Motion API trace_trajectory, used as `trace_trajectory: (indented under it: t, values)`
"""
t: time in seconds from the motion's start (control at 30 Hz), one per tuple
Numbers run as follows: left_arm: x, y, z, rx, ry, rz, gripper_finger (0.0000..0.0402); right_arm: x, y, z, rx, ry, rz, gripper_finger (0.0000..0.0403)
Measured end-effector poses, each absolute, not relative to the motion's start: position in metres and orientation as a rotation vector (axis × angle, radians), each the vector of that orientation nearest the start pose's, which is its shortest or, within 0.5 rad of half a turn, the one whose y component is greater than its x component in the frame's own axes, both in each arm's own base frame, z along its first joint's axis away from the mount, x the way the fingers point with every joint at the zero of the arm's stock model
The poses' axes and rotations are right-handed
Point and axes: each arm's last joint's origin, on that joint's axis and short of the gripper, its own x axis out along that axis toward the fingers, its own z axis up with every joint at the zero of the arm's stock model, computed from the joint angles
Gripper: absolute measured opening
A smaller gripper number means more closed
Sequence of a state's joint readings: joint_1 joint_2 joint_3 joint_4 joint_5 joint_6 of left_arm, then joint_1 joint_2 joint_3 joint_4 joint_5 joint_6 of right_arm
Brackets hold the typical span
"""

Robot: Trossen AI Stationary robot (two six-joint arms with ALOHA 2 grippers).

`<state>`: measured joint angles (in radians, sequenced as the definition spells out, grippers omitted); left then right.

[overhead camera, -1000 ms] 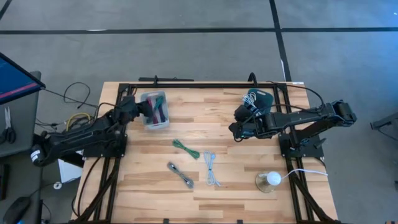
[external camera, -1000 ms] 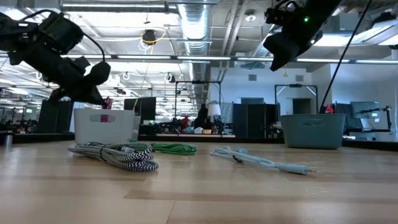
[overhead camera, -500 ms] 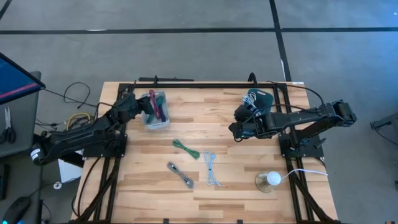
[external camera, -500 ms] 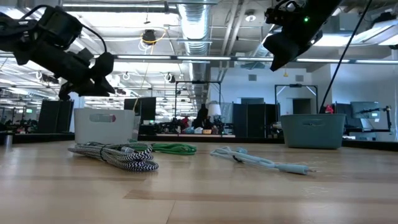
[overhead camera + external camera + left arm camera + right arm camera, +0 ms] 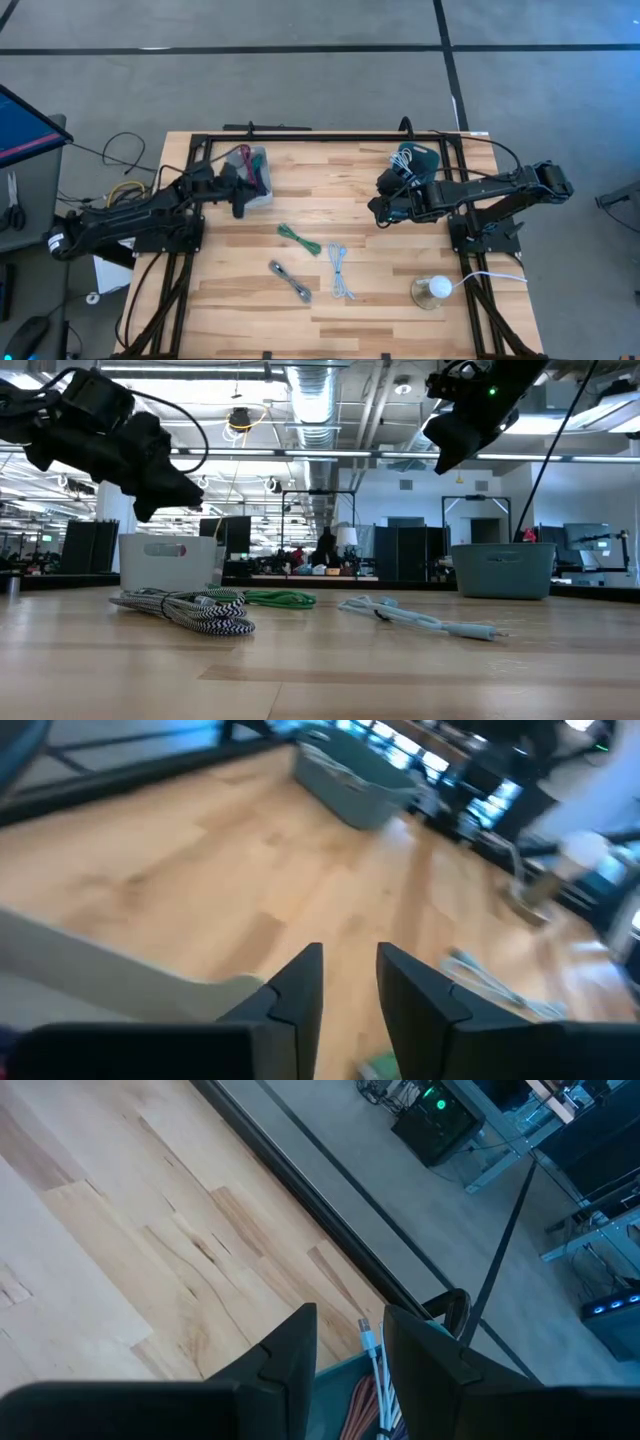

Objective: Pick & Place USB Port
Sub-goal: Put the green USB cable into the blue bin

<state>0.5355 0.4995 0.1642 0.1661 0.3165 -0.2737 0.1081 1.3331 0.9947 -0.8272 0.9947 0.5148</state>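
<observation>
The left claw (image 5: 240, 192) hangs slightly parted and empty beside the clear plastic bin (image 5: 257, 178), the right claw (image 5: 379, 211) likewise empty above the wooden bench (image 5: 400, 290).

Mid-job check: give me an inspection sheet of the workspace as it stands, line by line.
Surface: wooden table, bare between items.
Job's things: clear bin holding cables on the left; teal bin on the right.
Clutter: round white object near the right front edge.
Grippers: left gripper beside the clear bin, jaws parted, empty; right gripper by the teal bin, jaws parted, empty.
Cables: green cable, light blue cable, striped cable loose mid-table.
Surroundings: grey floor; monitor at left.
</observation>
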Motion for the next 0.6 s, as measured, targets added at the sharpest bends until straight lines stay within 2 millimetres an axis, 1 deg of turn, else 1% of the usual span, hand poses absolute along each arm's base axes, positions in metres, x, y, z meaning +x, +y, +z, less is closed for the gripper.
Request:
trace_trajectory:
  t: [0.2,0.3,0.43,0.6]
  values:
    - [0.127,0.043,0.19,-0.34,0.148,0.098,0.009,0.243,0.002,0.259,-0.186,0.776,-0.998,0.0111]
    - [0.131,0.033,0.188,-0.34,0.172,0.067,0.009,0.243,0.002,0.259,-0.186,0.776,-0.998,0.0111]
    - [0.139,0.021,0.182,-0.315,0.228,0.081,0.009,0.243,0.002,0.259,-0.186,0.776,-0.998,0.0111]
    - [0.148,0.008,0.169,-0.261,0.33,0.119,0.009,0.243,0.002,0.259,-0.184,0.774,-0.999,0.0111]
